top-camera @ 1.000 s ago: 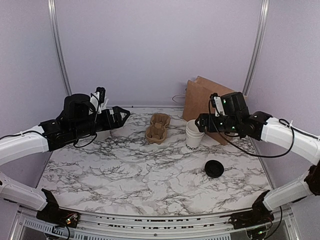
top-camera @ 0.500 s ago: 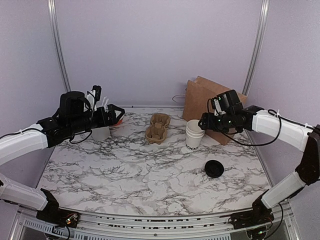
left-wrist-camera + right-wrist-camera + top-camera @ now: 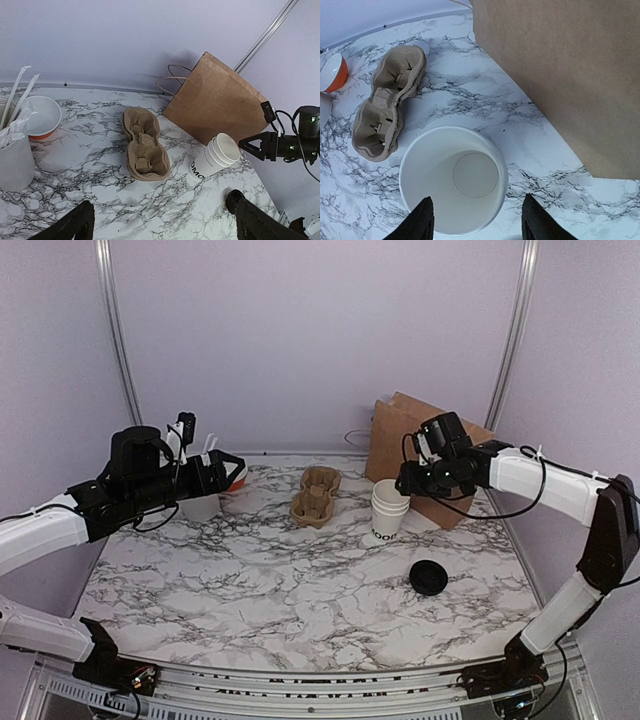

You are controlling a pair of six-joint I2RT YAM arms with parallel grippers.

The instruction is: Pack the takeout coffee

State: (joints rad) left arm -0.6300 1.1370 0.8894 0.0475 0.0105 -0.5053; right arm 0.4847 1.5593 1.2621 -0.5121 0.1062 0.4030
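at the back right of the marble table [image 3: 250, 590], the takeout coffee cup [image 3: 388, 518] stands upright and lidless, nested with matching cups, just before the brown paper bag [image 3: 400, 440]. its black lid [image 3: 428, 577] lies flat, apart, nearer the arms. the right gripper [image 3: 402, 481] hovers at the rim, jaws apart, holding nothing. the left gripper [image 3: 232, 472] gapes wide by the utensil holder [image 3: 200, 506].

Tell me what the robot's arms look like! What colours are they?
The left arm and right arm have smooth white tube sections joined by chunky black joints. Thin black cables loop alongside them. The left gripper and right gripper are black, with two pointed fingers each. Tiny green lights glow near the right wrist.
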